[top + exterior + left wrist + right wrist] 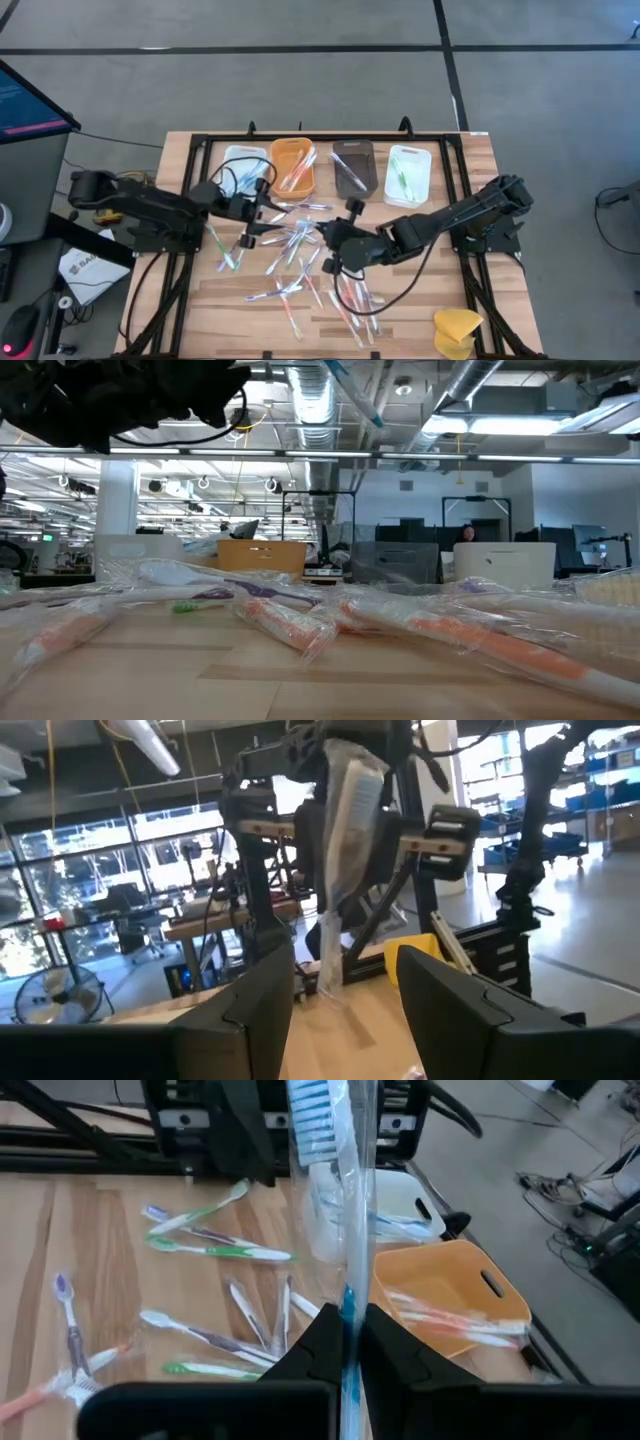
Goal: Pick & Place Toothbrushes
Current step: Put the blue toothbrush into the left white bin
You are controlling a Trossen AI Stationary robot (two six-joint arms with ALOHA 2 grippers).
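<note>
Between the right gripper (348,1342) jaws, pinched tight: a blue toothbrush (340,1190); left unclear.

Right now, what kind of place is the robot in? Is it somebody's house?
Not a house. It looks like a big open office or lab: bare ceiling pipes, rows of desks with monitors, and the wooden table in a metal frame.

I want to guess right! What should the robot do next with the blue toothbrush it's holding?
Probably carry it to the white tray: the right end effector is shut on a wrapped blue toothbrush, and that tray seems to hold blue ones.
</note>
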